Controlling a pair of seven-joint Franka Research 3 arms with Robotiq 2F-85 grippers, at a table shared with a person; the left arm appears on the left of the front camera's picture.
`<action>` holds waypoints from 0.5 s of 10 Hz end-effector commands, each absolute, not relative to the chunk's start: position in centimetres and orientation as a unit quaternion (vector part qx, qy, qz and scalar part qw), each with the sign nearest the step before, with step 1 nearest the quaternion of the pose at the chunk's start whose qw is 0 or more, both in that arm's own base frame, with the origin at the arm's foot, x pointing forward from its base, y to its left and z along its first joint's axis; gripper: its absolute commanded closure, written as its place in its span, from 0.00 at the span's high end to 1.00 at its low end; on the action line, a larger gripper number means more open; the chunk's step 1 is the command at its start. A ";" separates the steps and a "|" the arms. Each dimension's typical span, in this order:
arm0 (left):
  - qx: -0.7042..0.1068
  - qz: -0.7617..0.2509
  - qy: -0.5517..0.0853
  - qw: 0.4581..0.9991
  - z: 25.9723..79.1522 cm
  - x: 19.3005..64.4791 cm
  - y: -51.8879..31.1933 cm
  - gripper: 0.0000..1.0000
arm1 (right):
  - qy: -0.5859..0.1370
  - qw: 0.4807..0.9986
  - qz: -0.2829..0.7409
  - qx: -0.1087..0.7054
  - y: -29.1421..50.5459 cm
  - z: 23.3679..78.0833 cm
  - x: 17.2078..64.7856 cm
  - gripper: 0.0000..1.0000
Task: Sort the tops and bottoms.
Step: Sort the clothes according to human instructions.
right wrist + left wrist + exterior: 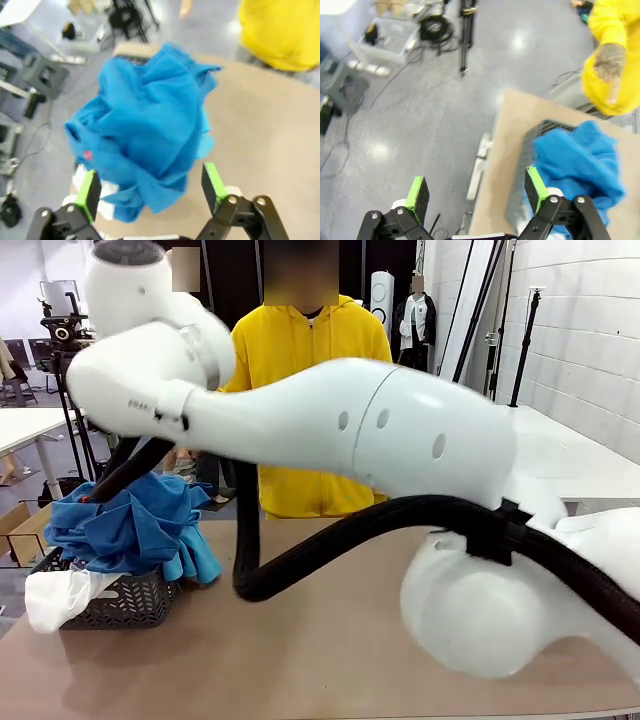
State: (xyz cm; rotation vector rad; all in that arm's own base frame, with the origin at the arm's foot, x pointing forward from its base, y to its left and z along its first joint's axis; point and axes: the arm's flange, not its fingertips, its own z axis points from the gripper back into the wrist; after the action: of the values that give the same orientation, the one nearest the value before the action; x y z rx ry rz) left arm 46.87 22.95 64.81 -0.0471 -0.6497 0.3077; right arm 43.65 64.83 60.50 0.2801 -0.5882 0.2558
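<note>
Front view: dark mesh basket sits at the left edge of the desk, heaped with a crumpled blue garment that spills over its rim; a white garment hangs over the basket's near left corner. White robot arm spans most of the view, black cable hose looping below it. Person in a yellow hoodie stands at the far edge of the desk

Right wrist view: right gripper above the blue garment, jaws spread wide, green pads either side of the lower part of the heap, nothing held; whether the pads touch the cloth cannot be told. White cloth shows under the blue

Left wrist view: left gripper over the desk's edge, jaws wide, empty, one pad over the grey floor. Blue garment and basket lie to one side; the person's hand and yellow sleeve are beyond them
</note>
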 end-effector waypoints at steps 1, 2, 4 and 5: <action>-0.083 0.051 -0.379 0.920 67.2 46.1 15.9 1.00 | -0.301 0.945 0.106 0.076 52.1 62.0 39.8 1.00; -0.101 0.012 -0.395 0.913 68.4 45.5 12.2 1.00 | -0.313 0.944 0.091 0.042 47.0 62.5 37.9 1.00; -0.155 -0.050 -0.414 0.896 70.8 43.2 5.1 1.00 | -0.322 0.946 0.010 -0.027 36.7 62.3 32.7 1.00; -0.137 -0.061 -0.419 0.896 70.7 43.2 4.2 1.00 | -0.320 0.947 -0.005 -0.017 35.2 60.9 32.3 1.00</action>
State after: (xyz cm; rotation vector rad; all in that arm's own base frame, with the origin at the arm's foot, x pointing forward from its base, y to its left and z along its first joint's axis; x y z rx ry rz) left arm 43.22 2.37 72.67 -0.2720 -0.8533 -0.1058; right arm 44.89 50.31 74.20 -0.0314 -0.6483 0.0331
